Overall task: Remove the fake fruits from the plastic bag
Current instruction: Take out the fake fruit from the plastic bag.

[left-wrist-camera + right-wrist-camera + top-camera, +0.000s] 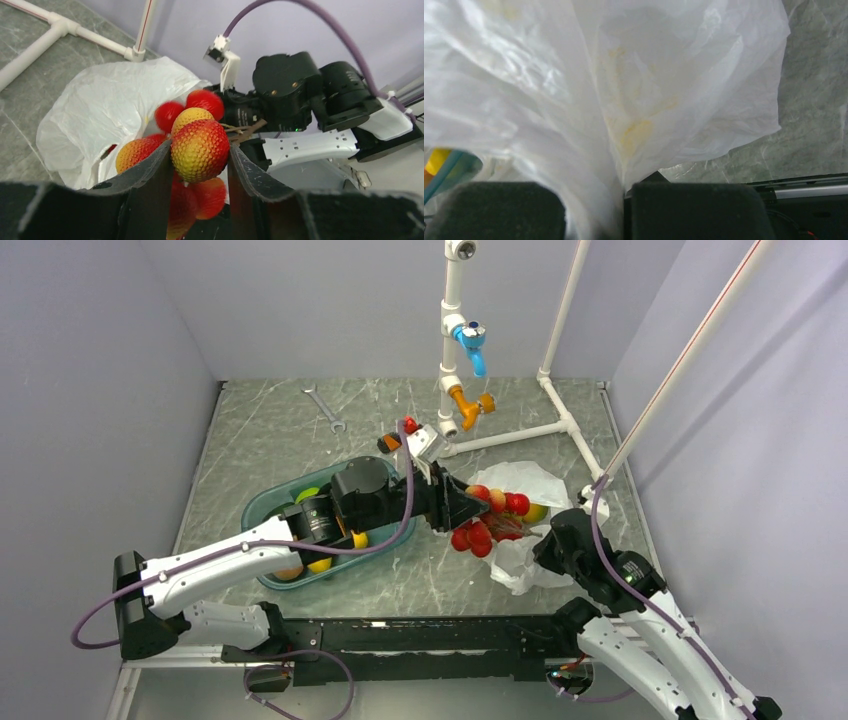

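A cluster of bumpy red and yellow-red berries (pixel 484 518) hangs at the mouth of the white plastic bag (pixel 522 480). My left gripper (pixel 200 165) is shut on one berry (pixel 200 149) of that cluster, its black fingers (pixel 150 170) pressing both sides, and more berries dangle below and behind. In the overhead view the left gripper (pixel 470 512) reaches in from the left. My right gripper (pixel 621 210) is shut on a bunched fold of the plastic bag (pixel 624 75) at the bag's near right edge (pixel 560 545). A yellowish shape shows through the film.
A teal tray (pixel 262 510) under my left arm holds green and yellow fruits. A wrench (pixel 325 408) lies at the back of the marble table. A white pipe frame (pixel 520 432) with blue and orange fittings stands behind the bag.
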`<control>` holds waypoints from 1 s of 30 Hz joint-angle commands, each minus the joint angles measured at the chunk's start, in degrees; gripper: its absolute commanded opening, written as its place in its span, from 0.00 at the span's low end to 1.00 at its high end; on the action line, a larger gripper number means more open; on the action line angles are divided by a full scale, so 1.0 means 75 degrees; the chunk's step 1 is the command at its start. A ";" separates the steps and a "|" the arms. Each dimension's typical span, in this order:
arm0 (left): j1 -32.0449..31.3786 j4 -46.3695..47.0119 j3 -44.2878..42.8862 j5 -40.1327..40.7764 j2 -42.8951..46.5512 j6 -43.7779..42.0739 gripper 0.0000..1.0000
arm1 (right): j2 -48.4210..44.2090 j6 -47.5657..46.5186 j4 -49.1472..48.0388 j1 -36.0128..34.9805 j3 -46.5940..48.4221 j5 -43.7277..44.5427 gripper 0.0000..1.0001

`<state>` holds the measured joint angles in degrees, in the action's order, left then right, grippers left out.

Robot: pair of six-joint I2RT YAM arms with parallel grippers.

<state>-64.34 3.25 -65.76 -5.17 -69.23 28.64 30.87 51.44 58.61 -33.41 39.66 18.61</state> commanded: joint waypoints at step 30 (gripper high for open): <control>0.0219 -0.4000 0.0734 0.6748 0.2262 0.0499 0.00 | -0.0051 -0.0173 -0.0324 -0.0017 0.0166 -0.0066 0.00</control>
<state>-63.86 -20.88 -62.92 31.99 -51.86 26.81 30.33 50.96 58.26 -33.41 40.64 18.68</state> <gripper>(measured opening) 0.428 0.008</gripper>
